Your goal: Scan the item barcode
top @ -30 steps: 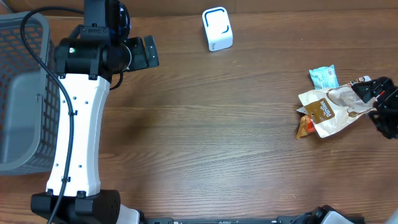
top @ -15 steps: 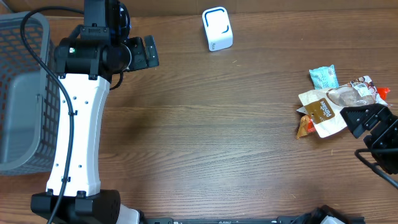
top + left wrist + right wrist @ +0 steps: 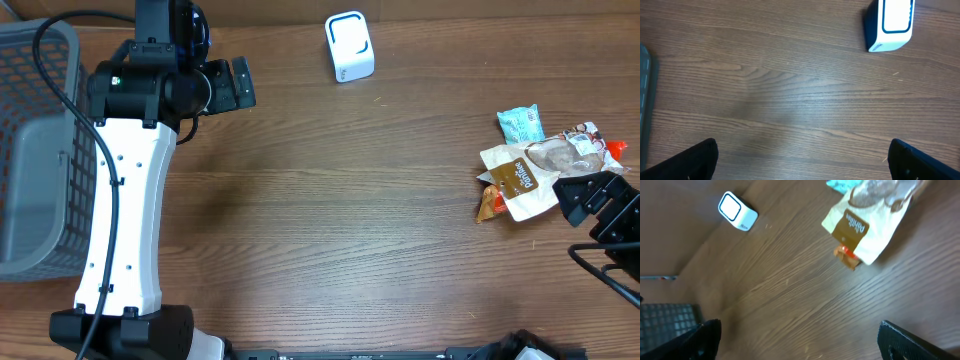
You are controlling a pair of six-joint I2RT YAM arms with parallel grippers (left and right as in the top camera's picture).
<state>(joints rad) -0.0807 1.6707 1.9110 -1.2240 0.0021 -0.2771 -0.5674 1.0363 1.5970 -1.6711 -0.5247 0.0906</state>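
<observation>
Standing spread wide at the four o'clock edge of the counter (image 3: 380, 220), the right end effector (image 3: 585, 225) was seen with nothing gripped between its fingers. The snack packet (image 3: 520, 180) lay at three o'clock on the counter, just beside that end effector at its ten o'clock, among other wrappers. The left end effector (image 3: 243, 85) was likewise held spread and empty near eleven o'clock, the scanner (image 3: 349, 46) well apart at its two o'clock.

The scanner (image 3: 349, 46) is white and blue, the packet (image 3: 520, 185) cream and brown, the basket (image 3: 35, 110) grey.
</observation>
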